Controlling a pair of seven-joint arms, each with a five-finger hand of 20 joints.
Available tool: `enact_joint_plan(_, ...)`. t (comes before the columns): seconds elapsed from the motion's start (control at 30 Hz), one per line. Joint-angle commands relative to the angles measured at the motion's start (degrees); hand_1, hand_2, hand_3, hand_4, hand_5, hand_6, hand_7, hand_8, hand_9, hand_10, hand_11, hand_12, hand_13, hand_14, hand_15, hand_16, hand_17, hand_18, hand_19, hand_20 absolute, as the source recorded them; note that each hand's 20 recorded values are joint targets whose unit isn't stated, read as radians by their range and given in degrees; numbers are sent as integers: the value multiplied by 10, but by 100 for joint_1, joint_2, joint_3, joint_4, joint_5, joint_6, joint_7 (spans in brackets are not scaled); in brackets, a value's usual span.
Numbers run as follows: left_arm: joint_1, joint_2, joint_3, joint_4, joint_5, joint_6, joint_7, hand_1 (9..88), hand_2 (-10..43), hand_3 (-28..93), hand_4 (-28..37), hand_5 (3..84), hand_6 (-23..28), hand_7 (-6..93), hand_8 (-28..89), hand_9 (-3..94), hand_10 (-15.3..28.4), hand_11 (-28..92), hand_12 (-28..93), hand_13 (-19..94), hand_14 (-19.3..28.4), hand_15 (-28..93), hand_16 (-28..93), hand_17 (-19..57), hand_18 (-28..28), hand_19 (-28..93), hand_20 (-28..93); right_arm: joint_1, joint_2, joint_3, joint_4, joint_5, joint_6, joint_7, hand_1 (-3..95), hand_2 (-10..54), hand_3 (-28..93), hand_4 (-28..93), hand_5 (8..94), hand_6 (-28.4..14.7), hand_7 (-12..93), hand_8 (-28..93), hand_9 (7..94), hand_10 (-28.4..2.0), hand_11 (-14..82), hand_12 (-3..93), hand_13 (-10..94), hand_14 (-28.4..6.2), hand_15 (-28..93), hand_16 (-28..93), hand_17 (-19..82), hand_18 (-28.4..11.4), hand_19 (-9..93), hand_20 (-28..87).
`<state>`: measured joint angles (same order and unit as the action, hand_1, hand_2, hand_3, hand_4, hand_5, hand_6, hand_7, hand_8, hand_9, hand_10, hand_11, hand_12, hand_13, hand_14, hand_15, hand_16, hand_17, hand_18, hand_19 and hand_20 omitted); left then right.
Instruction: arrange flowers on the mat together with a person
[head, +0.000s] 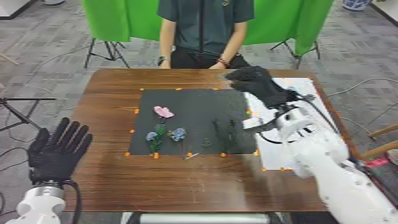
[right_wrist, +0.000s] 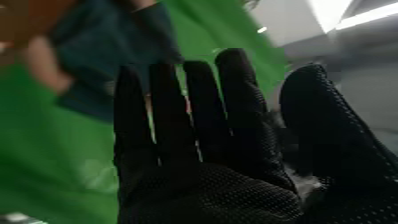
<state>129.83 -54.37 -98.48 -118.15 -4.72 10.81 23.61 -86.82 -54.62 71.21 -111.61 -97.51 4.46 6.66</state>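
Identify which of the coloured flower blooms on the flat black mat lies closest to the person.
The pink bloom. It is the only pink one; the two pale blue blooms sit side by side, nearer the robot.

Your right arm (head: 313, 145) stretches forward from the lower right, the right hand (head: 255, 84) open with straight fingers and the thumb apart. Your left hand (head: 57, 159) points forward at the left, fingers straight, slightly spread.
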Motion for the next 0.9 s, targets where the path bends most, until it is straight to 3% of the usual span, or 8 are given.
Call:
enact_joint_plan(0.03,83,-22,-35,-30,9,-42,38,281,129,732,-283,443,69,76,-92,410,124,139,55,296,145,277,-74,-41,121,316,80,-1394,448,1406,-73,3842,124,-558,307,104,751,-243,531,-43,147,-126,459,-125,50,103,375,-143,103,146,212,-150,233,168)
enact_joint_plan(0.27,166,-68,-21,-63,-18,-48,124,282,127,732,-283,443,70,76,-93,409,124,138,55,297,144,274,-74,-42,121,315,80,-2282,452,2315,-181,5181,121,-942,294,116,741,-239,524,-46,137,-117,451,-125,51,97,381,-139,113,133,224,-144,230,197)
enact_joint_plan(0.73,129,-69,23,-46,-37,-79,164,280,125,732,-283,442,70,75,-92,408,124,138,56,297,140,268,-72,-42,122,315,80,-2753,101,2950,-204,5196,-436,-1067,292,121,737,-233,531,-46,132,-113,452,-125,51,95,386,-137,118,127,227,-139,216,211)
enact_joint_plan(0.9,192,-112,16,-76,-32,-56,190,281,124,731,-283,441,70,75,-92,408,125,138,56,298,140,270,-71,-42,122,314,81,-2645,4,2910,-102,4951,-662,-1201,318,47,752,-230,537,-39,147,-120,461,-122,53,92,380,-104,111,103,244,-100,171,203)
